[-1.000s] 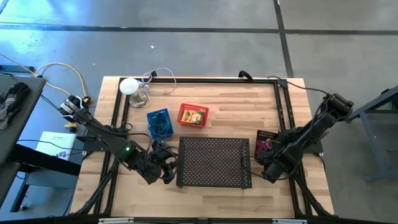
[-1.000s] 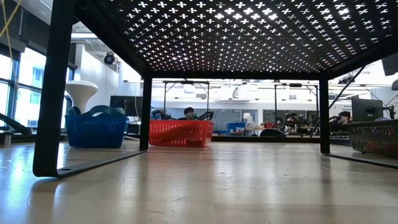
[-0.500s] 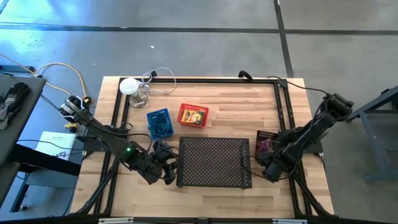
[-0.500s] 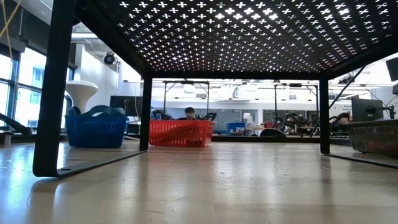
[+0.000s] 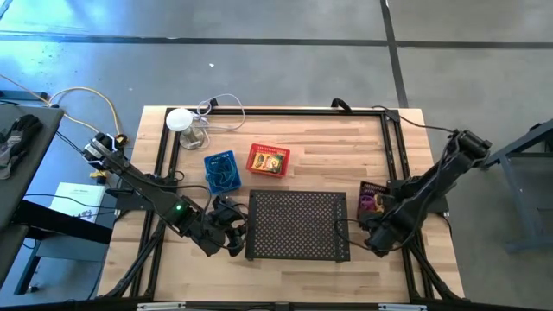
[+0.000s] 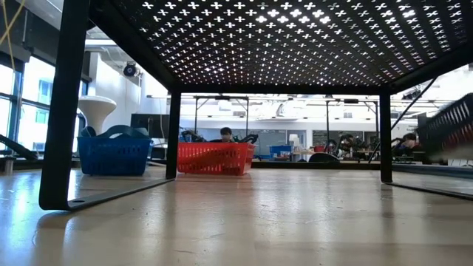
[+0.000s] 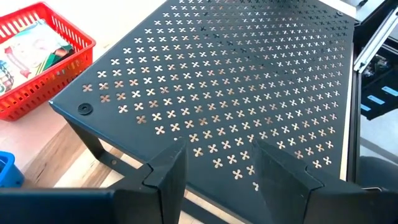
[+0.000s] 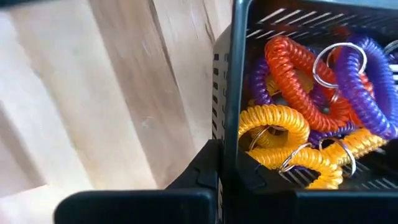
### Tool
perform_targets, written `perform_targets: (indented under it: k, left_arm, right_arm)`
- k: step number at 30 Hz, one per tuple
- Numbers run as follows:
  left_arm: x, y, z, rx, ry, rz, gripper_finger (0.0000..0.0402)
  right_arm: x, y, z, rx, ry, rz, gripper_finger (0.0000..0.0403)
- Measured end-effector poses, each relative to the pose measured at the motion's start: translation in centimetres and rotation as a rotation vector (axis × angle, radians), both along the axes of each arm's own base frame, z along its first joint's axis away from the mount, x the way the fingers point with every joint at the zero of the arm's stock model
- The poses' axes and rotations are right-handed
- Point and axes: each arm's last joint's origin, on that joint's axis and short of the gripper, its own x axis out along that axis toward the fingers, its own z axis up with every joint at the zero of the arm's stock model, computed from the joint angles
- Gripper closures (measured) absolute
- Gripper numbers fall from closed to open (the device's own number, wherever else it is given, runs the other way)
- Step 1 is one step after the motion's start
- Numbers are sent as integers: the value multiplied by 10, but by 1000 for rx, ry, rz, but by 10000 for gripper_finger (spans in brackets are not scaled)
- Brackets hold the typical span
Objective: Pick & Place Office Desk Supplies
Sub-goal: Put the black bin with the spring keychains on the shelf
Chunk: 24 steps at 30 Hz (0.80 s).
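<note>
A small black mesh basket (image 5: 372, 199) with yellow, orange and purple coiled loops (image 8: 292, 118) in it is at the table's right. My right gripper (image 5: 375, 221) points down at its near side and is shut on it. In the low view the basket (image 6: 449, 131) shows blurred and tilted above the tabletop. My left gripper (image 7: 217, 163) hangs open over the left near corner of the flat perforated tray (image 5: 298, 225), touching nothing. A blue basket (image 5: 220, 171) and a red basket (image 5: 268, 160) with a crayon box stand on the table behind the tray. My right gripper holds the black basket by one upright wall (image 8: 232, 134), pinched between its fingers. One finger (image 8: 205, 171) is outside the wall and the other is inside, by the loops. The fingers come from above, pointing down. The basket hangs tilted, and the part I see is off the table.
The perforated tray stands on legs (image 6: 63, 111) in the table's middle near part. A white round disc (image 5: 179, 119) with a clear cable sits at the far left corner. Bare wood shows right of the red basket and along the near edge.
My right gripper has gone up with the black basket. The basket stood on the table a second ago. Now it is raised off the wood and tipped, blurred in the low view. The left arm has kept still.
</note>
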Motion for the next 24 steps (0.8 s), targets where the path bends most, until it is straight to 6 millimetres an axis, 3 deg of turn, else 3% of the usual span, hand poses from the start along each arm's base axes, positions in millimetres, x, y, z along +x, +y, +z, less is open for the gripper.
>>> perform_targets:
  k: [13,19,24]
  left_arm:
    - [-4,-7,0,-8,2,-33,230]
    - [-7,-11,1,-19,-7,-48,230]
    - [-7,-12,1,-26,-11,-44,230]
  right_arm:
    - [0,16,81,-99,64,-15,401]
    - [12,36,106,-73,-23,66,401]
    - [30,55,115,-101,-68,171,401]
